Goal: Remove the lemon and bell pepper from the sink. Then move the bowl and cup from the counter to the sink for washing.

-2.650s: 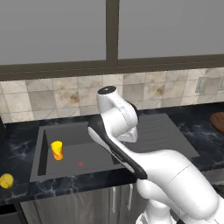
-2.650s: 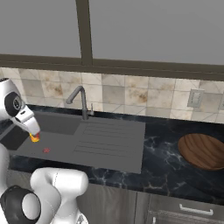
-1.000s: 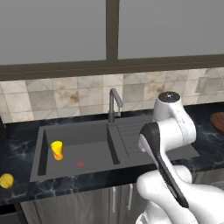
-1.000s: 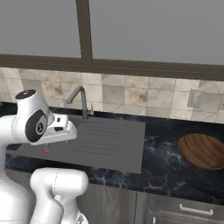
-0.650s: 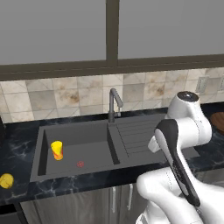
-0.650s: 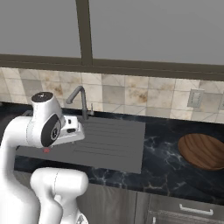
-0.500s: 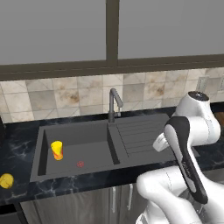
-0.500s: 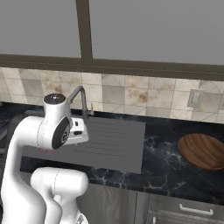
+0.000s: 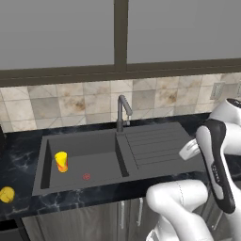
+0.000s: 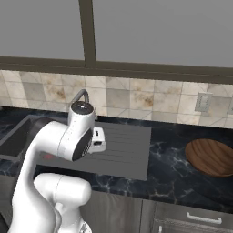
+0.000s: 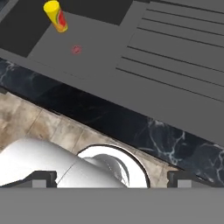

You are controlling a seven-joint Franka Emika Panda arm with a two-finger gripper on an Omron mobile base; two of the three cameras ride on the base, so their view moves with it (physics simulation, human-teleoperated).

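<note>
- Sink point(image 9: 45, 160): dark grey basin set in black marbled counter point(image 10: 173, 154), ribbed drainboard point(image 9: 155, 143) on its right side, grey curved faucet point(image 9: 123, 110) at the back between basin & drainboard.
- Cup point(image 9: 61, 161): yellow w/ red-orange mark, upright inside the basin, left part, near the left wall. In hand view it sits top left point(image 11: 56, 15), on the basin floor.
- Small flat reddish disc point(image 9: 86, 177) on the basin floor, right of & in front of the cup, apart from it; also in hand view point(image 11: 76, 50).
- Lemon point(image 9: 6, 195): on the counter left of the sink, near the front edge, outside the basin, well apart from the cup.
- Bowl point(image 10: 211, 157): dark brown wood, wide & shallow, on the counter right of the drainboard in right base view, well apart from the sink; nothing in it as far as I can see.
- Bell pepper: can't spot it from these angles.
- Gripper point(image 11: 112, 177): two dark finger tips at far left & far right of hand view bottom, jaws spread wide, nothing between them. Hand cam looks down over the counter front edge & drainboard.
- Arm: in left base view the white elbow is at far right, beside the drainboard's right end; in right base view the wrist joint is above the drainboard's left part, near the faucet.
- Tiled backsplash point(image 10: 136, 98) & window above; wall outlet point(image 10: 202, 102) right of the faucet.
</note>
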